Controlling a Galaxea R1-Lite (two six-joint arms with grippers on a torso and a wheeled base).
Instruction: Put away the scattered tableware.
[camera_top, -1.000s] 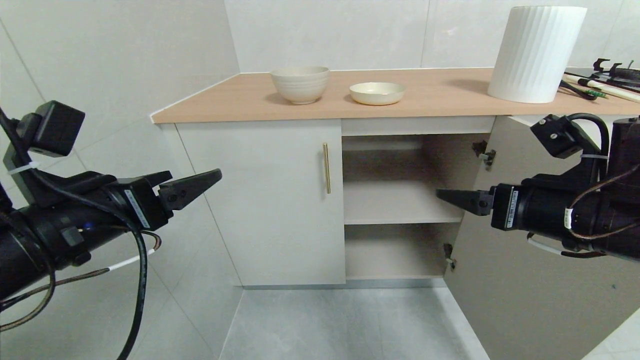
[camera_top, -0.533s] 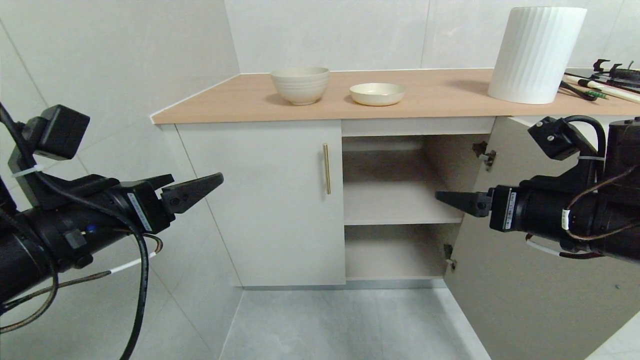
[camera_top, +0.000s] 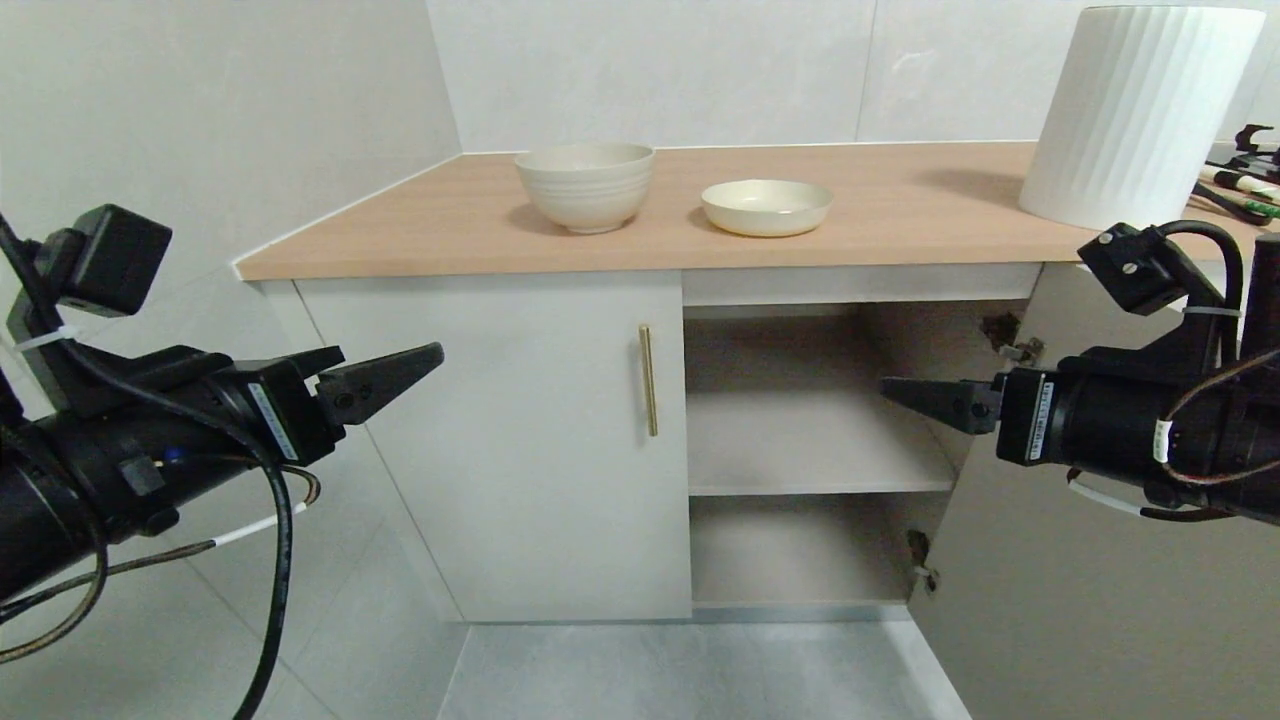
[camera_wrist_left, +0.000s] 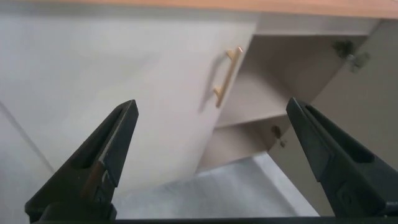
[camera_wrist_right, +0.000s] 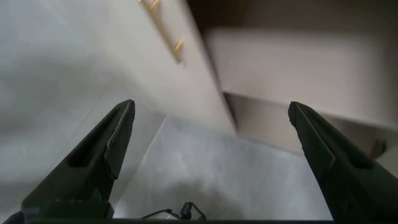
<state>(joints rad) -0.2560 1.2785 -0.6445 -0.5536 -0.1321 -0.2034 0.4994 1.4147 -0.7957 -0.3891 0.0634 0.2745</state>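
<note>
Head view: hovering pre-grasp, left jaws, right jaws spread empty, facing bowl (camera_top: 586, 185), dish (camera_top: 766, 206) above jaws; likely needing raising toward bowl rim next.

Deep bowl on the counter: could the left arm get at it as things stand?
Probably yes: the bowl stands uncovered near the counter edge, and the open left tool hangs lower, nothing between them.
</note>
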